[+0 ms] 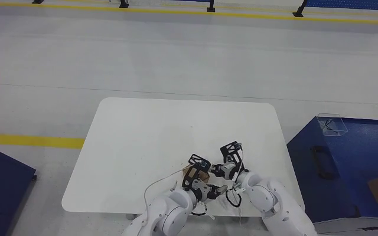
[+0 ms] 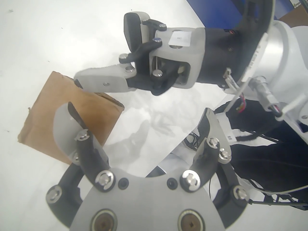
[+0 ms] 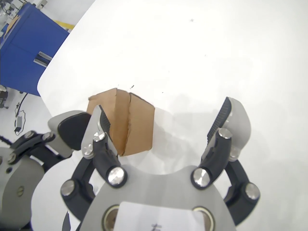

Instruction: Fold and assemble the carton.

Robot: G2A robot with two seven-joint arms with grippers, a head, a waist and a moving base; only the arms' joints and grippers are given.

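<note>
Left arm: it comes in low over the table [image 1: 177, 130] edge beside the carton [image 3: 137, 126], wrist angled down at the box.
Left gripper [image 2: 137, 106]: wide open, folks, nothing between the fingers! One finger lies across the carton's side face and the other hangs well off to the side. I can't tell whether it touches.
Right arm: it comes at the carton from the other side, forearm bent in, wrist pointing across the box.
Right gripper [image 3: 163, 103]: also spread wide and empty. One finger sits right at the carton's upper edge, the other well apart from the box. Contact at the edge is too close to call.
Carton: brown cardboard, folded up into a box shape, with a ragged seam between two panels. It stands on the white table near the edge, between the two grippers.
Crowding: the grippers nearly meet at the carton. A left finger pad sits just beside the right finger at the box, and both partly hide the cardboard.
Around: a blue cabinet [image 1: 331, 171] stands off the table, well apart from the carton on the right arm's side. A clear tub [image 1: 331, 124] sits on top of it.
</note>
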